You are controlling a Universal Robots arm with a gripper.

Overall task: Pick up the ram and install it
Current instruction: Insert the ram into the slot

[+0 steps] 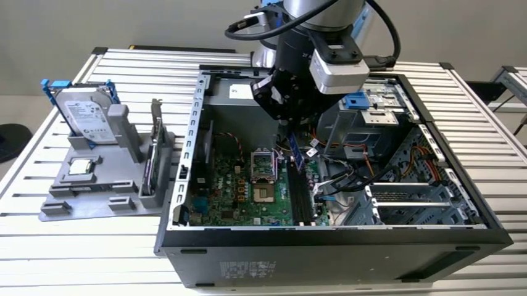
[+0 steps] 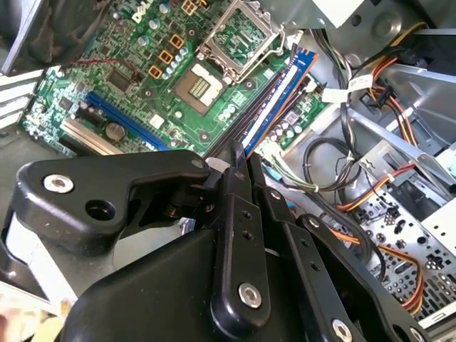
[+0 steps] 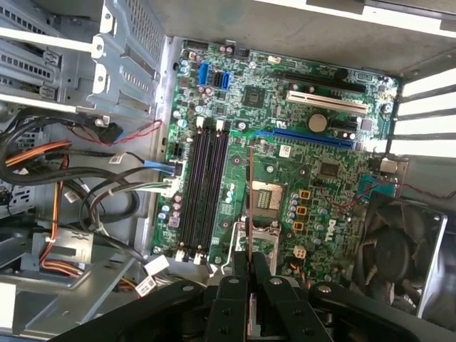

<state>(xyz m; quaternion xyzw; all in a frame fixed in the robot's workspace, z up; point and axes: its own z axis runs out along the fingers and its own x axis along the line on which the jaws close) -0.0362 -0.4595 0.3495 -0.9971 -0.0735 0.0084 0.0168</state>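
Observation:
The ram [image 3: 250,206] shows edge-on as a thin dark stick in the first wrist view, running out from between my fingers. My gripper [image 3: 249,265] is shut on it. In the exterior view the gripper [image 1: 290,125] hangs inside the open computer case [image 1: 329,246], and the ram [image 1: 294,154] points down toward the motherboard [image 1: 247,206]. Its lower end is close above the far end of the long memory slots [image 1: 300,197]. In the first wrist view these slots [image 3: 203,185] lie just beside the ram's line, which crosses the processor socket [image 3: 265,199]. The second wrist view has the gripper [image 2: 235,162] over the slots [image 2: 278,96].
A grey holder [image 1: 107,197] stands at the exterior view's left with a silver hard drive in a blue bracket [image 1: 82,114] and a small square processor chip [image 1: 80,166]. Loose cables [image 1: 346,176], drive cages [image 1: 411,197] and a case fan [image 3: 399,249] crowd the board.

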